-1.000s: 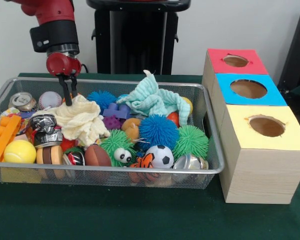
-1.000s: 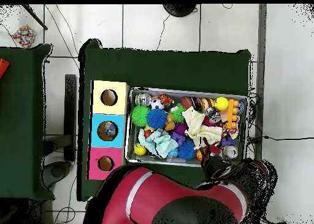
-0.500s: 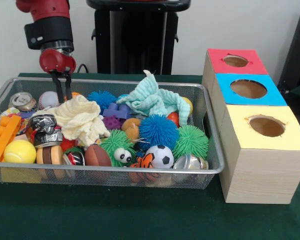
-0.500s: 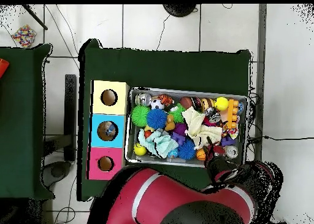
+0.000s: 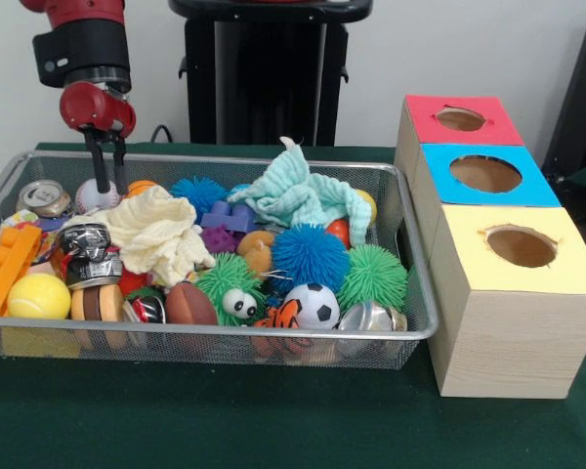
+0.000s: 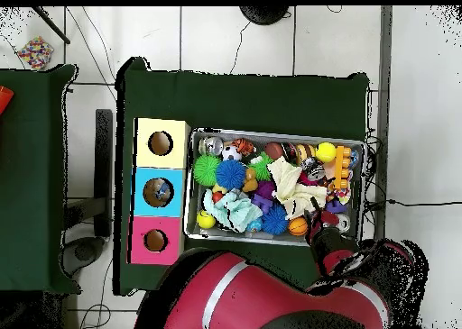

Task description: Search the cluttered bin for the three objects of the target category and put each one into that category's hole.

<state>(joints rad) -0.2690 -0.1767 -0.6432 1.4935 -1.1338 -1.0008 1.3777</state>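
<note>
Fingers (image 5: 109, 182), wide open and empty, hang inside the bin's (image 5: 225, 334) far corner.

Silver wire-mesh bin (image 5: 225, 340); pale wooden boxes (image 5: 508, 342); fuzzy cloths (image 5: 161, 234).

You've got the bin (image 5: 410, 337), a shallow silver mesh basket, sitting flat on the worktop and heaped with toys. Your hole (image 5: 460, 118) is the round cut in the red-topped box, farthest of three beside it.
</note>
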